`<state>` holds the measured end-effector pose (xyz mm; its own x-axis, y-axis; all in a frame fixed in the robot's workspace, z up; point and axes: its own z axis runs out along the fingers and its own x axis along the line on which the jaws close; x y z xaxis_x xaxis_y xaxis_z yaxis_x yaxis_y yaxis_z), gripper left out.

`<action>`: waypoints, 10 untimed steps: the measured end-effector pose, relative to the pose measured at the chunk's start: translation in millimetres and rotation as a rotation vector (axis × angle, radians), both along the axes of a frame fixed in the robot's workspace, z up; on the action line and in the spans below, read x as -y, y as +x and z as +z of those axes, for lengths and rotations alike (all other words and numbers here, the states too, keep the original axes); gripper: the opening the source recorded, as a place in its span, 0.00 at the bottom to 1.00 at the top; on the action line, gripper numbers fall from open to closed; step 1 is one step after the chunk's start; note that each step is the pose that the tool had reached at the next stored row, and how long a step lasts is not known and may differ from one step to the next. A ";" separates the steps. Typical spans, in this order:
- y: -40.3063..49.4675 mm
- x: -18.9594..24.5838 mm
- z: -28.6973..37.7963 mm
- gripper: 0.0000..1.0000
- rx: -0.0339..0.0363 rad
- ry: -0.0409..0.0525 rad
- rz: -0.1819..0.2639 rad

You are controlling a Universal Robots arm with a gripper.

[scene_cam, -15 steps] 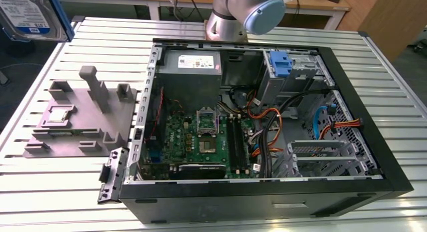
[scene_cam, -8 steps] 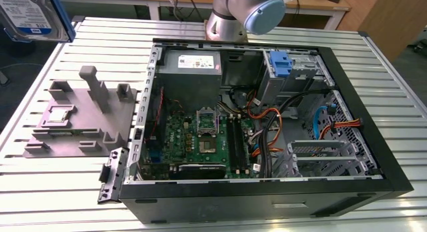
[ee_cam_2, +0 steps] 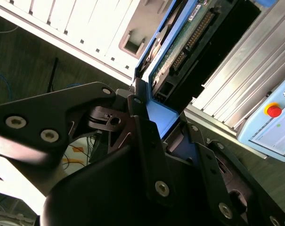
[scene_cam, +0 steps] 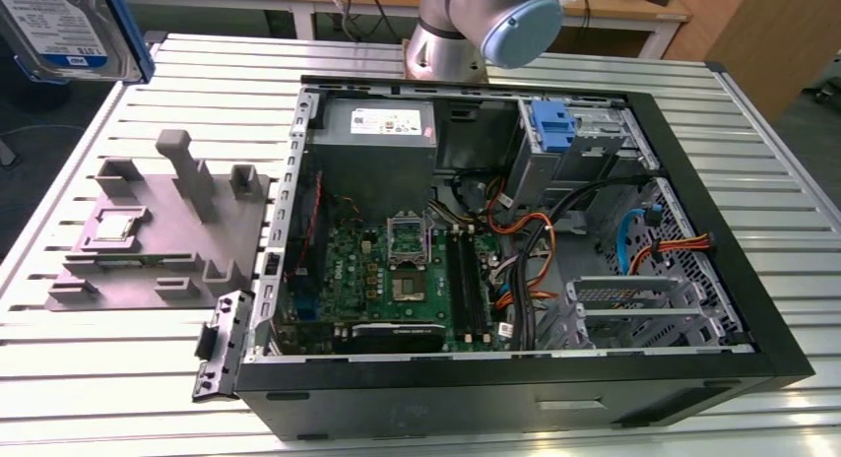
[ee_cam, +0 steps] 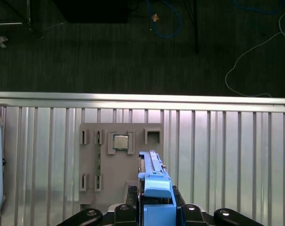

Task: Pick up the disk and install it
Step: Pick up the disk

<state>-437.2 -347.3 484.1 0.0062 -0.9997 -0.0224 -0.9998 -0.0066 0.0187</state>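
Note:
The disk (scene_cam: 59, 29), silver-grey with a white-and-blue label and blue side rails, hangs in the air at the far upper corner of the exterior view's left, above the table edge. In both wrist views my gripper (ee_cam: 154, 213) (ee_cam_2: 163, 129) is shut on the disk's blue rail (ee_cam: 154, 186), its black fingers (ee_cam_2: 144, 136) pressing on either side. The second wrist view shows the disk's (ee_cam_2: 180, 52) green circuit board and connector edge. It is held edge-on, well above the grey fixture plate (ee_cam: 121, 160).
The open computer case (scene_cam: 775, 309) lies on the slatted metal table (scene_cam: 132, 378), with motherboard, cables, a grey power supply (scene_cam: 381, 122) and a bare blue bracket (scene_cam: 554, 127) in the drive bay. The grey fixture plate (scene_cam: 158, 230) sits beside the case. The arm's base (scene_cam: 474, 24) stands behind it.

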 end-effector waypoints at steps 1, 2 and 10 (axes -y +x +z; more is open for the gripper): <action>0.1 0.0 0.0 0.36 -0.0001 0.0000 0.000; 0.1 0.0 0.0 0.36 0.0000 0.0000 0.000; 3.0 0.0 0.0 0.36 0.0001 0.0000 0.000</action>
